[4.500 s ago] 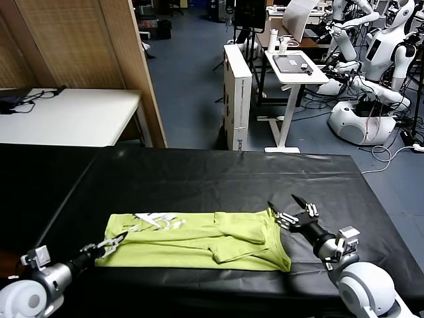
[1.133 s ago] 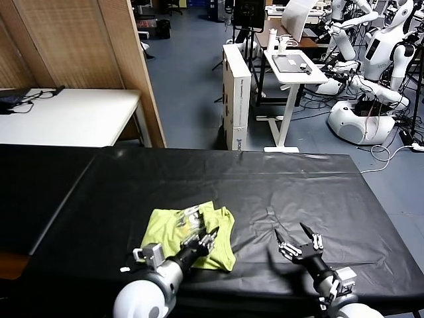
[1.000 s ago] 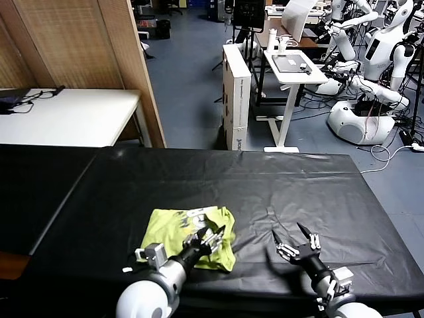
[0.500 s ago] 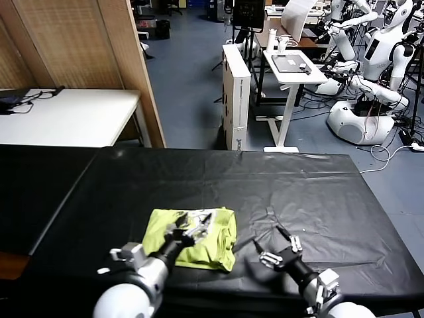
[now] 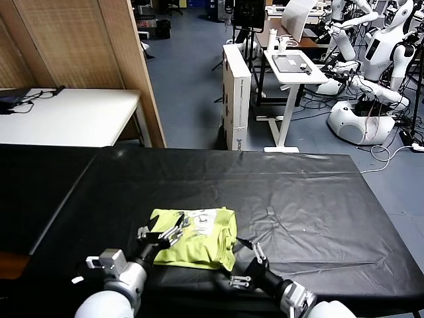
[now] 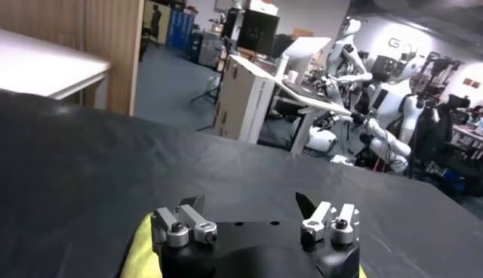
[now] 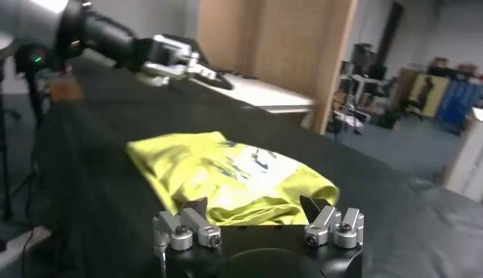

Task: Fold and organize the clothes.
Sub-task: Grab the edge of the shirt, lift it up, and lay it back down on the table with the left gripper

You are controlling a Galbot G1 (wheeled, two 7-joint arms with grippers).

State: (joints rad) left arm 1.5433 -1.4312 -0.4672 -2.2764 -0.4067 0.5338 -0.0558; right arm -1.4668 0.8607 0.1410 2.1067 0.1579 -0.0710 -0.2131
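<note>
From the head we look forward and down across the black cloth-covered table. Our left wrist camera sits low, facing the far lab. Our right wrist camera faces left, sharing the lime yellow-green folded cotton T-shirt with the head view.

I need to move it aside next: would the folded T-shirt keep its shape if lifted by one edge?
Probably not: the T-shirt is soft, wrinkled cloth, so its layers would likely sag and unfold. Pushed across the black table cover, it may bunch rather than slide.
</note>
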